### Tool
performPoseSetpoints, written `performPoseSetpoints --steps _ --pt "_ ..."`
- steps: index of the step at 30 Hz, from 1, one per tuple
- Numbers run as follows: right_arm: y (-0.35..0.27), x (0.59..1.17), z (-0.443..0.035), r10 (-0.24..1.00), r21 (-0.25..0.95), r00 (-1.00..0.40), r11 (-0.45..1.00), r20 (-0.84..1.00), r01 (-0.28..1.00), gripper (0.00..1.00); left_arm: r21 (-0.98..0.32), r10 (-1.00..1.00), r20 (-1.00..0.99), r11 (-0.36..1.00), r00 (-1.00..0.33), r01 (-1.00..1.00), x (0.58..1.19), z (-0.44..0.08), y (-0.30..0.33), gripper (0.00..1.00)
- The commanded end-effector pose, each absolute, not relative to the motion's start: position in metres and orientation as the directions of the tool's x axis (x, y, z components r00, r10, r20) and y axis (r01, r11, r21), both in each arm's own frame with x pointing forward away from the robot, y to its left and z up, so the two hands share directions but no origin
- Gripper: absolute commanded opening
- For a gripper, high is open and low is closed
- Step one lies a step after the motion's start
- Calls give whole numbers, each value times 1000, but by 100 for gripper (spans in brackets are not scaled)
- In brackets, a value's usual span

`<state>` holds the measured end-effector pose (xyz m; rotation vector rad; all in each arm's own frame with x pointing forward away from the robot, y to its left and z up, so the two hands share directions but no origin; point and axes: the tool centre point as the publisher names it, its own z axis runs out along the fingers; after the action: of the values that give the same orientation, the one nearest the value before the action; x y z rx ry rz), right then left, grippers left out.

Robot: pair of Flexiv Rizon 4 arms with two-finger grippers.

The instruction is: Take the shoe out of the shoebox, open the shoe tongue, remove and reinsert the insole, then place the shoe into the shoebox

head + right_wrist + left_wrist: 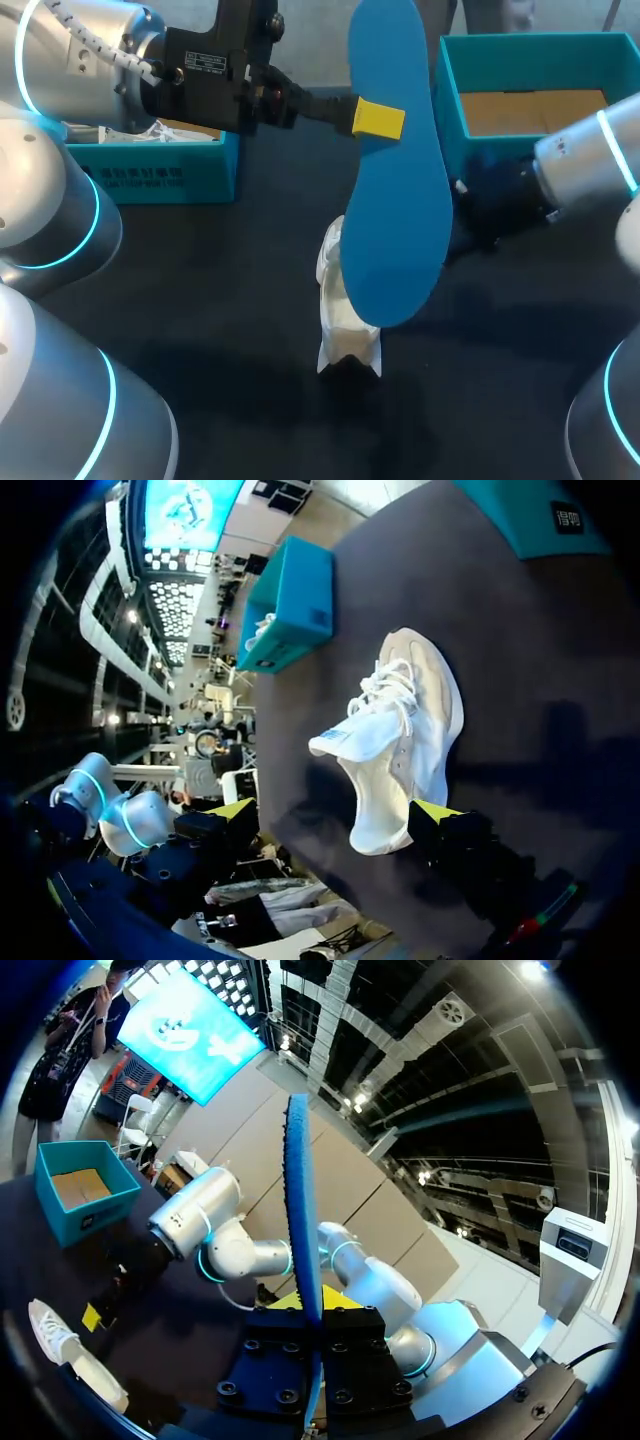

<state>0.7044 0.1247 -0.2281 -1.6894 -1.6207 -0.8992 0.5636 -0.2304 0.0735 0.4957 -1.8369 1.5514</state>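
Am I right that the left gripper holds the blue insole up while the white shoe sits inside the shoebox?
No: the left gripper does hold the insole up, but the head view shows the shoe on the table, outside the shoebox.

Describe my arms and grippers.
The left arm and right arm are rounded silver-grey shells with cyan rings. A white cable runs along the left one. The left gripper and right gripper are black with yellow fingertips; the left carries a white label.
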Motion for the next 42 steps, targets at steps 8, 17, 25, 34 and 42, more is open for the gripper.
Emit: performPoseSetpoints --steps 8,17,25,34,42 --pt "105 709 -192 382 30 3 -80 924 996 100 -711 134 700 217 -701 -669 563 72 -231 0" --pt "89 716 -164 324 104 -71 -86 943 991 100 -711 134 700 217 -701 -669 563 72 -231 0" --pt "79 719 -139 244 146 -120 -92 962 985 100 -711 134 700 217 -701 -669 563 72 -231 0" --pt "71 723 -120 113 146 -134 -113 985 983 100 -711 134 700 217 -701 -669 563 72 -231 0" --pt "68 725 -117 101 142 -125 -176 987 974 100 -711 134 700 217 -701 -669 563 72 -231 0"
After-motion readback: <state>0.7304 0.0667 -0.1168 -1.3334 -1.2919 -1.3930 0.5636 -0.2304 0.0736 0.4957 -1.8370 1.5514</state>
